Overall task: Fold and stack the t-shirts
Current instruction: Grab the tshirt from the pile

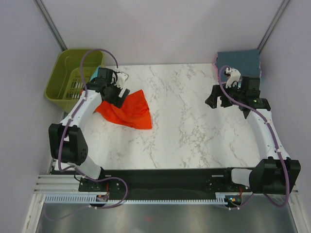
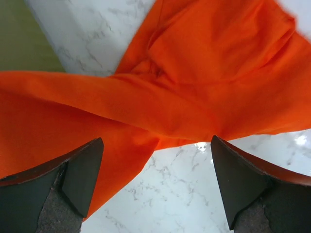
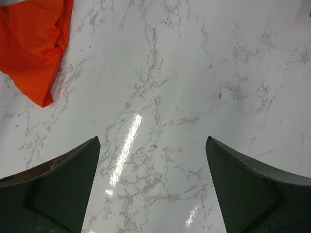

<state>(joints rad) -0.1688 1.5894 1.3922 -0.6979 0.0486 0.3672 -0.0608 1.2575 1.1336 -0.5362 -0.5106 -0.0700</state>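
1. The orange shirt [image 1: 125, 111] lies crumpled on the table [image 1: 194, 131], directly under and just ahead of the left gripper [image 1: 118, 95]. It is bunched in loose, crossing folds and not spread flat.
2. The left wrist view shows the left gripper [image 2: 156, 141] released, its jaws wide apart. The cloth runs beneath them and beside the left finger [image 2: 82, 174], and nothing is pinched between them.
3. My judgement is that the step in hand is laying this shirt out, with the folding itself not yet begun.
4. The next move likely calls for finding a hem or shoulder edge and pinching a single layer. Both arms would then pull the shirt flat, and grabbing several layers at once would keep it tangled.
5. The left arm reaches forward from its base with its wrist tipped down over the far left part of the shirt.
6. The right gripper [image 3: 153, 138] is also open, above bare marble. The shirt is well off to its left, showing only in the corner of its own view.
7. A stack of folded shirts [image 1: 238, 60], dark blue on top with a pink edge, sits just beyond the right gripper [image 1: 216, 99] at the far corner.
8. A green basket [image 1: 63, 82] stands just to the left of the left gripper, off the table edge.
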